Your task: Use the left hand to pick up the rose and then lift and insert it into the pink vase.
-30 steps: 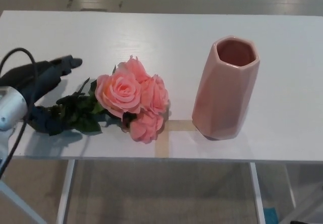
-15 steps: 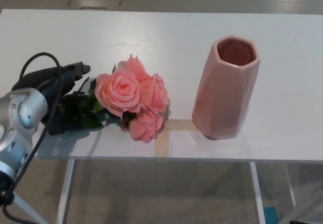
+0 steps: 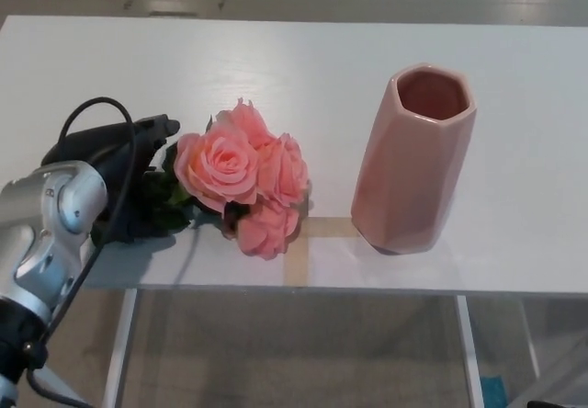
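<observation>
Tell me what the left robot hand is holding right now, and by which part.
It cannot be told for sure. The left robot hand sits over the leafy stem end of the rose bunch, which lies on the table, but the closure is hidden.

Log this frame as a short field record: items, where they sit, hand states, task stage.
surface: white table
flowers: bunch of pink artificial roses lying on its side, blooms toward the vase, green leafy stems under the left hand
vase: tall faceted pink ceramic vase, upright, empty as far as visible, right of the roses
left hand: black left hand over the stems; grip unclear
right hand: not in view
marking: tan tape cross near the front edge
stage: roses not lifted
</observation>
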{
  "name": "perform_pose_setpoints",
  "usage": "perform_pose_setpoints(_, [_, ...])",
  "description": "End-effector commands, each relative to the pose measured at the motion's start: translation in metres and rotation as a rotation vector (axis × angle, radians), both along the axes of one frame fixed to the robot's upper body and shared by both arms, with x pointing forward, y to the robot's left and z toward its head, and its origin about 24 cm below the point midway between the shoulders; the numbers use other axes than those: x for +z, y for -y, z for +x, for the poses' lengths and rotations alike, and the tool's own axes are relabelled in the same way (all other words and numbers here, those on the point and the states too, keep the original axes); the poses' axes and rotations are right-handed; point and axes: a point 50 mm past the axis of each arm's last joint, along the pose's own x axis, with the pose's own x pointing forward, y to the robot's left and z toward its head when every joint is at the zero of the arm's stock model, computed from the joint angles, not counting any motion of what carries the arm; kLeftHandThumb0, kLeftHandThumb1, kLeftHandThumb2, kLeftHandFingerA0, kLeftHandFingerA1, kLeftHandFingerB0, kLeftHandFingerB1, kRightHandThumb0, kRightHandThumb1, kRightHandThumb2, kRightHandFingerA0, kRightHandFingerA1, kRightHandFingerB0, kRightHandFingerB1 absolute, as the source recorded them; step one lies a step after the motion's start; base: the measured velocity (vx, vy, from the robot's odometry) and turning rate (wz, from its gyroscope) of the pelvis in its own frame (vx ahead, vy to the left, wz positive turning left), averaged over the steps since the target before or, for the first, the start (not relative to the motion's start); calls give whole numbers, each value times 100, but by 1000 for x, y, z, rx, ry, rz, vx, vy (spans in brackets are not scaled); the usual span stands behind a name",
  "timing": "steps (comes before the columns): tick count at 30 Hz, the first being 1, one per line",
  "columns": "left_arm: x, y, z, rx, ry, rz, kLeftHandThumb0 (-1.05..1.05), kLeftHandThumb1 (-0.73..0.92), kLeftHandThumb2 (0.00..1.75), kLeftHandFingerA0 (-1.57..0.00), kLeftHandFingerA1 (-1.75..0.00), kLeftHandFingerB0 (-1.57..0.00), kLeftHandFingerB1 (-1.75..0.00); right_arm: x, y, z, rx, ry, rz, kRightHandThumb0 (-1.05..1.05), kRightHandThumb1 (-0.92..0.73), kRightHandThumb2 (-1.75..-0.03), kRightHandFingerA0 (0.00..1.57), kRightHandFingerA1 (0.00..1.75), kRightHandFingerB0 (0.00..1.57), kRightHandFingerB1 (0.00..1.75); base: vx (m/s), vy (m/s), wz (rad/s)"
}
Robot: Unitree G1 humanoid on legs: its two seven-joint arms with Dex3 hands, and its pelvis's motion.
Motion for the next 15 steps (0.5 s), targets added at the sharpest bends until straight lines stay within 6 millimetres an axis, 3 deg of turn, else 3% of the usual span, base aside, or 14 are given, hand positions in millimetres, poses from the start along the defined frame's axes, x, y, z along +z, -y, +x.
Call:
perform_pose_setpoints(1, [-4, 8, 4, -3, -5, 12, -50, 34, 72, 0, -13, 0, -22, 0, 3, -3, -14, 3, 2, -24, -63, -59, 59, 50, 53, 46, 0, 0, 0])
perform_pose_setpoints(15, [-19, 13, 5, 12, -44, 25, -53, 35, 74, 0, -17, 0, -21, 2, 2, 0, -12, 24, 7, -25, -63, -59, 58, 50, 55, 47, 0, 0, 0])
